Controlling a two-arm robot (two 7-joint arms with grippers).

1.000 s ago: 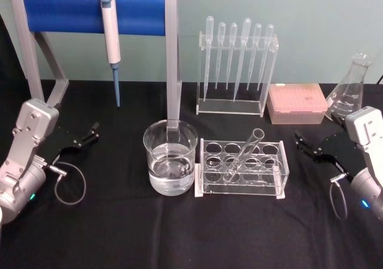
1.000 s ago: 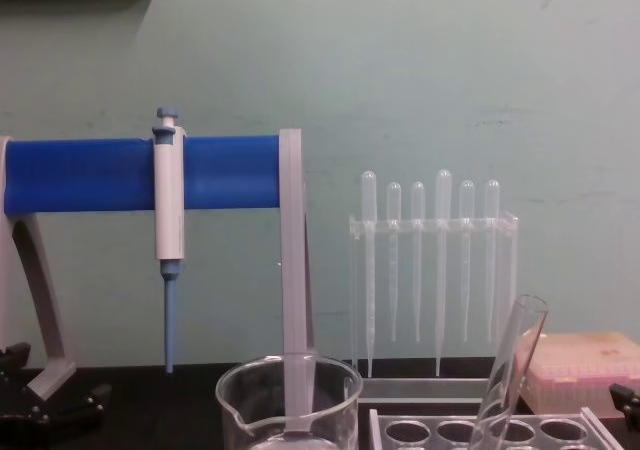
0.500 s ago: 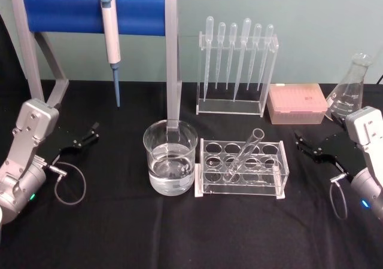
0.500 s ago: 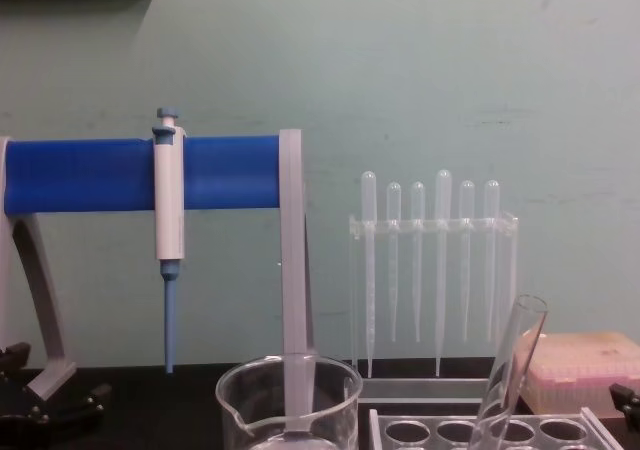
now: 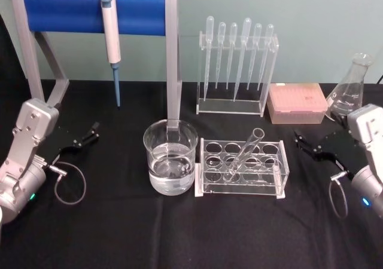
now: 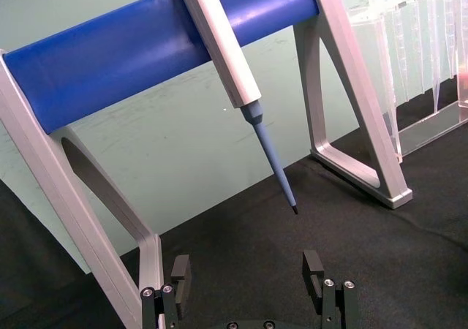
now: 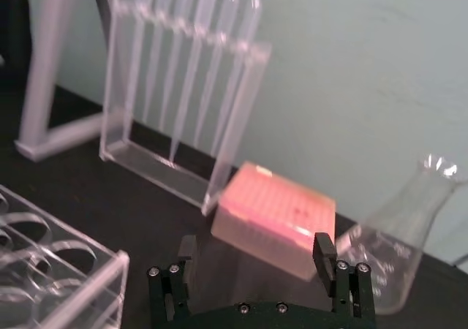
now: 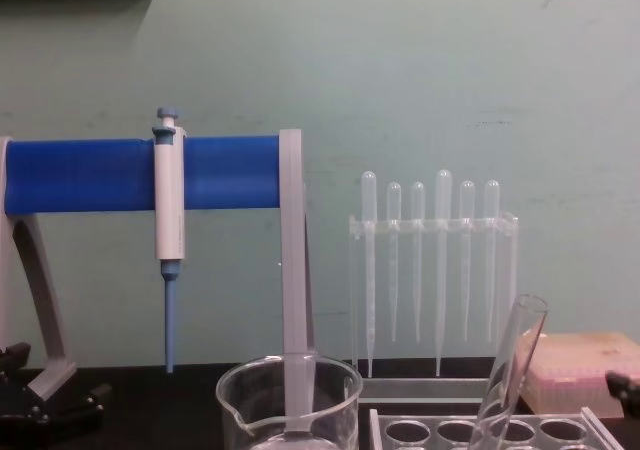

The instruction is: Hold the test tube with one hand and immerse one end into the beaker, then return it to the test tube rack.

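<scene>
The right claw (image 5: 306,144) has edged slightly at mid-right, released and empty; the left claw (image 5: 88,133), mid-left, is released too; one clear, round-bottomed test tube (image 5: 245,152) leans in the rack (image 5: 281,168) at centre, beside one beaker (image 5: 170,161); six droppers (image 5: 236,48) stand above.

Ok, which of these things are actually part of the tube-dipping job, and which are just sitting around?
Job: test tube, leaning in the test tube rack; beaker of clear liquid; left hand and right hand, both open, out at the sides.
Lying about: pipettor on the blue stand, plastic pipettes, pink tip box, flask.
</scene>
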